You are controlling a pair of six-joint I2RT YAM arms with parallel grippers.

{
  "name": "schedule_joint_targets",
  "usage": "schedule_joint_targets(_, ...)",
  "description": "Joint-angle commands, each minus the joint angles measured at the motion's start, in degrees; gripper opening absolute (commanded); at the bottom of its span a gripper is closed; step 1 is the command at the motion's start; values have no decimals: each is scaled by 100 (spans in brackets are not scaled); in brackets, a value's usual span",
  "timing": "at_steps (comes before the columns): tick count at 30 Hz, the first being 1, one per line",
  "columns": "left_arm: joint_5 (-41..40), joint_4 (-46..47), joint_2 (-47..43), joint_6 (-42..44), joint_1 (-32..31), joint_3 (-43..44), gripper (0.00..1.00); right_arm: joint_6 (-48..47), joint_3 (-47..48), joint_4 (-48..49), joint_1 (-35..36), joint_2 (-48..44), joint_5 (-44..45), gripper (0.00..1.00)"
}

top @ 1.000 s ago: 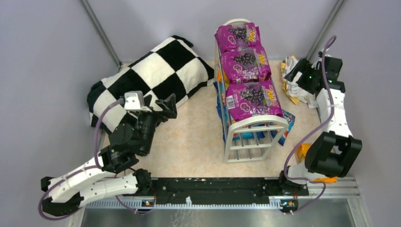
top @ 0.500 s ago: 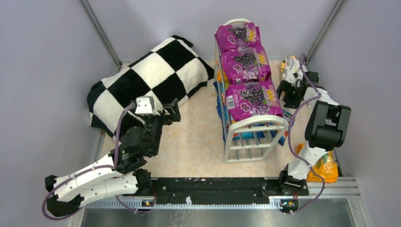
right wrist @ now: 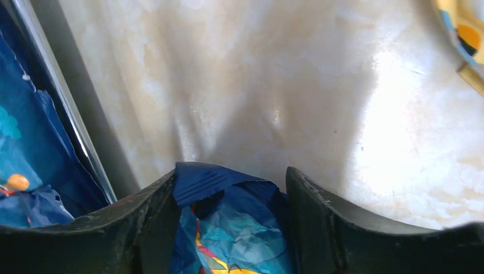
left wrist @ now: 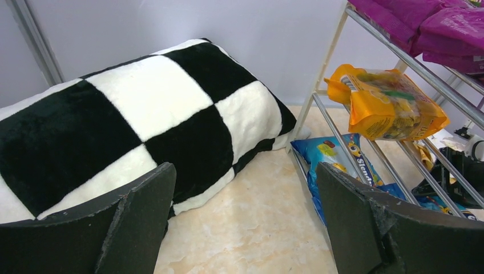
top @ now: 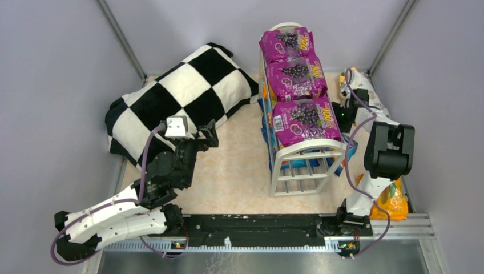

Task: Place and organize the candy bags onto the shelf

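From above, the white metal wire shelf (top: 302,166) stands right of centre on the counter (top: 234,171), three purple candy bags (top: 297,74) along its top tier, and the right end effector (top: 344,114) is low just beside its right side. Left wrist view: the left end effector (left wrist: 245,171) gapes wide, facing the black-and-white checkered pillow (left wrist: 142,114). Right wrist view: a crumpled blue candy bag (right wrist: 234,228) fills the gap between the fingers (right wrist: 342,240), but clamped or not, I cannot tell.

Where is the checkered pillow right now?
In the overhead view the pillow lies on the left, far side, left of the shelf of purple bags and just beyond the left gripper.
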Motion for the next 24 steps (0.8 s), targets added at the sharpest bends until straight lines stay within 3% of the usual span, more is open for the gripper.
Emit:
schedule_joint_targets(1, -44, -48, -15, -183, 15, 251, 98, 166, -38, 193, -47, -391, 642, 56)
schedule_joint_targets(9, -68, -279, -72, -424, 19, 233, 98, 822, -198, 309, -412, -797, 834, 21)
schedule_joint_targets(12, -66, -349, -73, -535, 29, 215, 98, 1400, -326, 518, -795, -930, 742, 1)
schedule_joint_targets(21, 29, -525, -21, -976, 45, 224, 98, 4480, -1039, 1731, -1166, -1342, 1535, 0)
schedule_joint_targets(24, 25, -719, -43, -1174, 46, 229, 98, 5464, -1117, 1627, -1163, -1411, 2037, 0)
